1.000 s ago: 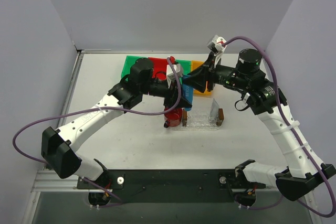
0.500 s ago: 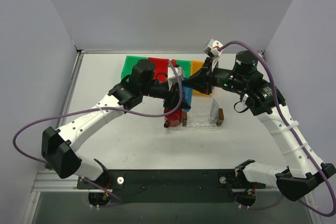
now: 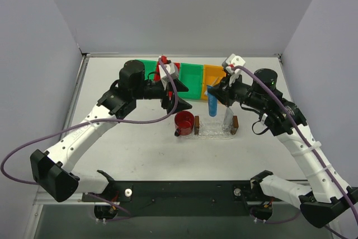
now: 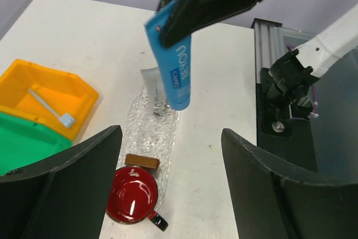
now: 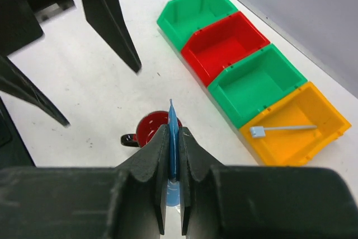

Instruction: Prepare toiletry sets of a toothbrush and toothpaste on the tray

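Observation:
My right gripper (image 5: 173,132) is shut on the bright blue toothpaste tube (image 3: 212,106), which hangs upright over the clear tray (image 3: 213,131). A white toothpaste tube (image 4: 153,89) stands in the tray near its far wooden block (image 3: 235,122). The slim white toothbrush (image 5: 282,130) lies in the orange bin (image 5: 313,138). My left gripper (image 4: 170,134) is open and empty, above the red cup (image 3: 184,121) and the tray's near block (image 4: 141,162).
A row of bins runs along the back: green (image 5: 196,12), red (image 5: 226,43), green (image 5: 260,79), then orange. The red cup stands on the table touching the tray's left end. The left arm's fingers (image 5: 109,20) hang close by the right gripper.
The left gripper let go of the blue tube, opened wide and drew back toward the bins. The right gripper shut on the blue tube and carried it right, over the tray.

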Controlling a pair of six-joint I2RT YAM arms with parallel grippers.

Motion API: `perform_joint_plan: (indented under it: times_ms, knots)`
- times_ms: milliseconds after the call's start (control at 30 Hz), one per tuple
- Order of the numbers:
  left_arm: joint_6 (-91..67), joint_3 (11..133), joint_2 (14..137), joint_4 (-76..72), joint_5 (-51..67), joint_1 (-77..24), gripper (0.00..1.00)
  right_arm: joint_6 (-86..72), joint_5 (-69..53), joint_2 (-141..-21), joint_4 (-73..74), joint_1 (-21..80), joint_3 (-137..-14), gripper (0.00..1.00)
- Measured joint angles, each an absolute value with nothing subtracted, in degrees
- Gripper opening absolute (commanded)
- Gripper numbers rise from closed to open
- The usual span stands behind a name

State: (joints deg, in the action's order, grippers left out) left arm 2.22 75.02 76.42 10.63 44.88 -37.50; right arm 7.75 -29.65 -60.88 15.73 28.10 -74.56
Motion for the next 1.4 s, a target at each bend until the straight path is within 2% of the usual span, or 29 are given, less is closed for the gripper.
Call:
perform_joint_plan:
  times_ms: [267,633,967,1400]
  knots:
    - [2.0,70.7,72.9,10.2,42.2,-30.2,0.82,8.2,-23.2,-56.2,5.4,28.1,-58.8,0.00]
    - [2.0,68.6,72.5,10.1,38.3,-25.9,0.82,7.8,-13.3,-48.8,-14.3,28.1,-38.9,0.00]
    - [0.8,64.5,72.3,8.8,37.7,-19.3,0.82,6.9,-9.1,-47.4,-22.2,28.1,-32.4,0.00]
    - [0.5,62.8,72.2,6.2,37.7,-16.0,0.82,3.9,-5.3,-47.3,-25.2,28.1,-29.8,0.00]
